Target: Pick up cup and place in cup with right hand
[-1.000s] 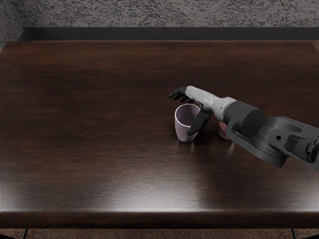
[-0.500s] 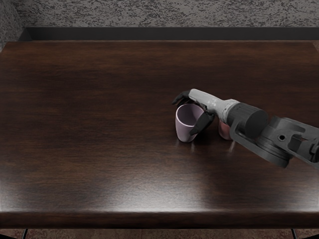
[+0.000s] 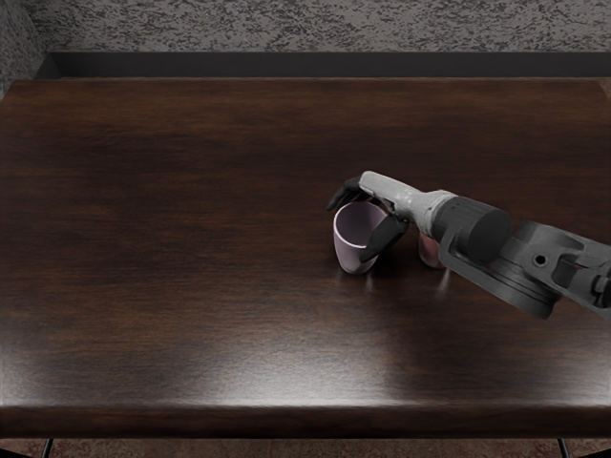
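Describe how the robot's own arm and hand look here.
The right hand has a smooth, pale grey shell over its back and slim, black, jointed fingers. A pale grey collar joins it to the right arm, which is dark grey and built of chunky, rounded housings, one with a round, black-centred joint. No lettering or cables can be made out.

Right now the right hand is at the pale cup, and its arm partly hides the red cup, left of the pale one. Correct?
Wrong side: the head view shows the red cup right of the pale cup. Rest holds: right hand at the pale cup, arm partly hiding the red one.
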### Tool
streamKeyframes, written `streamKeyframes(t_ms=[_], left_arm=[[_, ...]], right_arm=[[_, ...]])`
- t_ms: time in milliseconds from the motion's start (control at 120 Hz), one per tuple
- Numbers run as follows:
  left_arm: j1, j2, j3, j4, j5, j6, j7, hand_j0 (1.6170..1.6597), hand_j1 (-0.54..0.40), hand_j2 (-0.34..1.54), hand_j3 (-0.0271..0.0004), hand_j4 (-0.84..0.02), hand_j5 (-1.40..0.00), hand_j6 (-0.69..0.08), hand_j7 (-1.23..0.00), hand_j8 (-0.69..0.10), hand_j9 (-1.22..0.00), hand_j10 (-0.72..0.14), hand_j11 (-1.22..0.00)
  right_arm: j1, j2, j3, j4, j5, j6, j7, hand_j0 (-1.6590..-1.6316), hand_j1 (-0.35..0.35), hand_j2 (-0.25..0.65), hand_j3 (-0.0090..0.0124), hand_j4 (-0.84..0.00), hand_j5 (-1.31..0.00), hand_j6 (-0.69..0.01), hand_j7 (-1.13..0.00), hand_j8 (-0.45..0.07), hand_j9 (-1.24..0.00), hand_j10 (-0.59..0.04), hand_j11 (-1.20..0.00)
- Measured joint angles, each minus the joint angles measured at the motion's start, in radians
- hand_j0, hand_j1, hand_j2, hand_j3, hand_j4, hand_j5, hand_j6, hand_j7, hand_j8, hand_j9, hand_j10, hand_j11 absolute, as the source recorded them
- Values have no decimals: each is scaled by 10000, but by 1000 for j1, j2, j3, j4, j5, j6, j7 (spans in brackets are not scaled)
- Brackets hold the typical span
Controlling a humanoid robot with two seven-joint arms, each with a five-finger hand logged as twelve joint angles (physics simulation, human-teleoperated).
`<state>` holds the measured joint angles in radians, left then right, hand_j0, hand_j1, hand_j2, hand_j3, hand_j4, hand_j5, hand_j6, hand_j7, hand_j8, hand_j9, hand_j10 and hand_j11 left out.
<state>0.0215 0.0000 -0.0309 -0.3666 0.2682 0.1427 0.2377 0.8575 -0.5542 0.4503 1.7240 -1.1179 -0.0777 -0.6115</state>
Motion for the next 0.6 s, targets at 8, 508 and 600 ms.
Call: streamKeyframes(t_ms=[8, 508, 600], left_arm=[[0, 0, 0, 0, 0, 0, 0, 16581, 3488, 0, -1, 3, -1, 4, -1, 4, -1, 3, -2], [0, 0, 0, 0, 0, 0, 0, 16581, 3488, -1, -1, 3, -1, 3, -1, 4, -1, 3, -1], [0, 0, 0, 0, 0, 0, 0, 16581, 3489, -2, 0, 2, 0, 3, 0, 4, 0, 3, 0]], right_arm=[[0, 0, 0, 0, 0, 0, 0, -16570, 1217, 1008, 5, -5067, -5585, -3540, -6004, -2733, -5836, -3183, -6017], [0, 5, 5, -1, 11, 1, 0, -16564, 1098, 1289, 5, -5314, -6334, -3550, -6584, -2704, -6527, -3009, -6768], [0, 5, 6, -1, 17, 2, 0, -16562, 1113, 1707, 3, -5188, -6651, -3406, -6682, -2398, -6715, -2799, -6837]])
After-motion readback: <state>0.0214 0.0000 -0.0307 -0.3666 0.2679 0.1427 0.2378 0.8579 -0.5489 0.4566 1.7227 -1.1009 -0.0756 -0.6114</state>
